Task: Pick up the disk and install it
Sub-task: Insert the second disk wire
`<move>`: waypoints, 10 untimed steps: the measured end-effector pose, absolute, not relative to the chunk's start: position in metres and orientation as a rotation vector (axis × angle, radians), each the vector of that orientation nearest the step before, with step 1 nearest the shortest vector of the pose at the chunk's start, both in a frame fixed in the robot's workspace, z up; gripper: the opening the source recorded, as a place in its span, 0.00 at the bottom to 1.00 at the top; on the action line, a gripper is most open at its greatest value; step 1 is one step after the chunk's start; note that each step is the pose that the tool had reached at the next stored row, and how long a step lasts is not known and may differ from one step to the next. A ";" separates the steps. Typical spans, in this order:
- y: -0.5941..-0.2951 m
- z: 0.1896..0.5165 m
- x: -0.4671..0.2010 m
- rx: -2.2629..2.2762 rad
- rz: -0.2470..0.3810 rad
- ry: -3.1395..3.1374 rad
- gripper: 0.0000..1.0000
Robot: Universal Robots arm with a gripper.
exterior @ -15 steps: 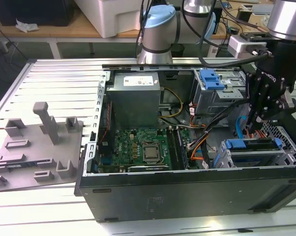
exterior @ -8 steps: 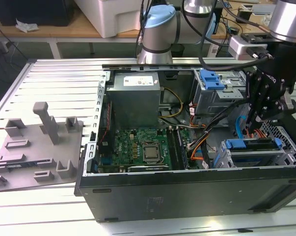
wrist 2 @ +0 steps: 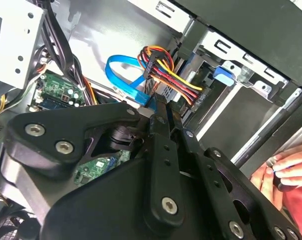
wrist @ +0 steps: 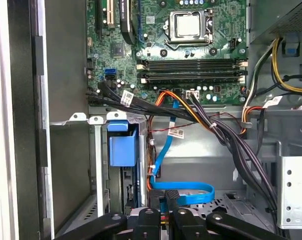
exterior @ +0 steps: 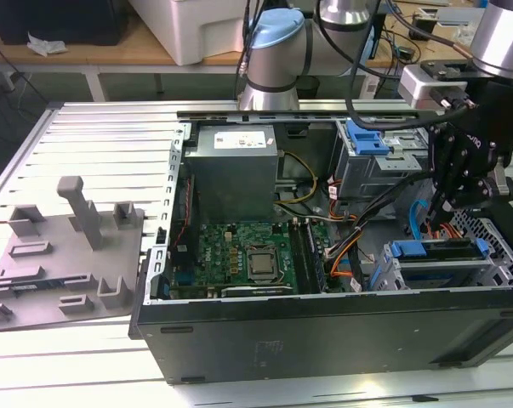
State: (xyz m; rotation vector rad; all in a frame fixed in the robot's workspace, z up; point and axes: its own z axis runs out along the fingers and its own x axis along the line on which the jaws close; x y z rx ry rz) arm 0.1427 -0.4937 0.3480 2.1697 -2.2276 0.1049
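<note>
The disk (exterior: 439, 252) sits in the grey drive cage at the case's front corner on the exterior view's right, its blue rails showing on top. In the first wrist view I see it edge-on as the disk (wrist: 124, 150) with its blue tab inside the cage slot. The second wrist view shows the disk's blue tab (wrist 2: 223, 73) beside the coloured power wires (wrist 2: 173, 80). My gripper (exterior: 450, 197) hangs just above the cage, shut, holding nothing I can see. In the wrist views the gripper (wrist: 169, 197) (wrist 2: 158, 107) is close to the blue data cable (wrist: 191, 192).
The open computer case (exterior: 324, 340) lies on a slatted table, with motherboard (exterior: 247, 251), power-supply box (exterior: 235, 174) and a second cage with a blue bracket (exterior: 367, 140). Cable bundles (wrist: 231, 140) cross beside the cage. A grey fixture plate (exterior: 60, 263) lies at the exterior view's left. A person's hand (wrist 2: 286, 170) is outside the case.
</note>
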 end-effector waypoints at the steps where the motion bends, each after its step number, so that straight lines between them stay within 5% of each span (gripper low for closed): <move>1: -0.494 0.348 0.143 2.172 0.101 -2.230 0.16; 10: -0.506 0.349 0.138 2.178 0.099 -2.237 0.16</move>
